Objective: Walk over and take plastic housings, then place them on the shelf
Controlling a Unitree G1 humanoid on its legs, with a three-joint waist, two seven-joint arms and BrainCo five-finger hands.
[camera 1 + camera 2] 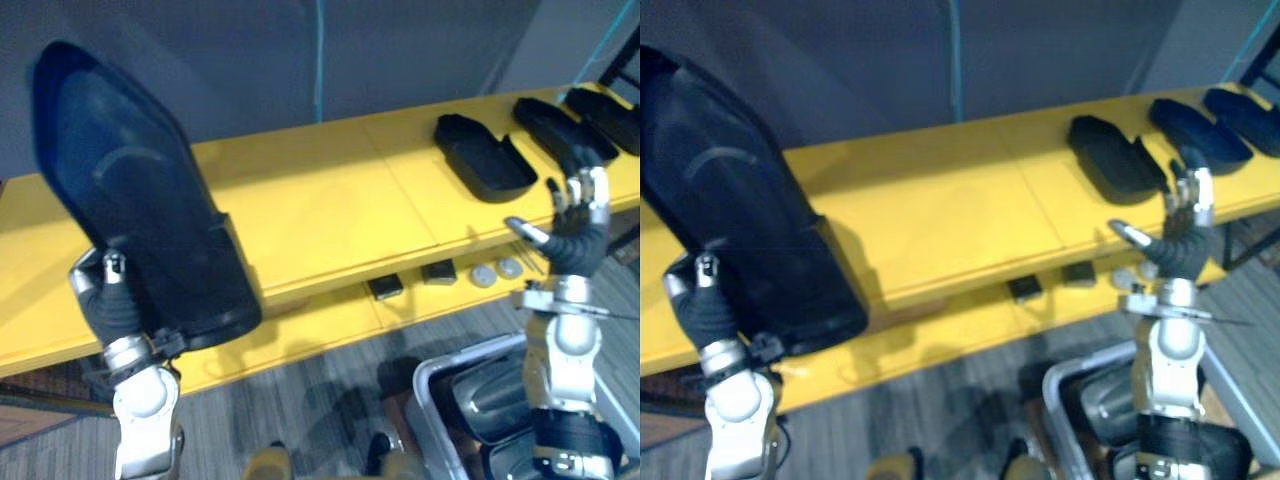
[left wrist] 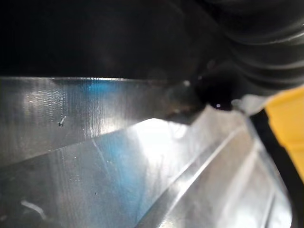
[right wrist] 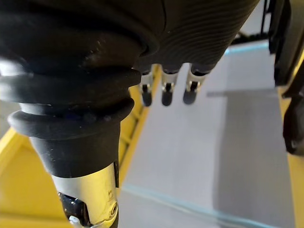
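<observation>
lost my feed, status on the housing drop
Left hand gripping housing, raised at shelf's left end. Right hand open, empty. Middle of shelf bare; other housings lie far right.

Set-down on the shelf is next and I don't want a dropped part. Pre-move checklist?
1. Carried housing raised above the shelf at the left hand: ok.
2. Firmness of the left hand's hold: cannot tell, it is hidden behind the housing.
3. Bare yellow shelf top in the middle, beside the carried housing: ok.
4. Placed housings lie at the shelf's right end, apart from that bare stretch: ok.
5. Right hand has straight fingers, holds nothing and is well away from the carried housing: ok.
</observation>
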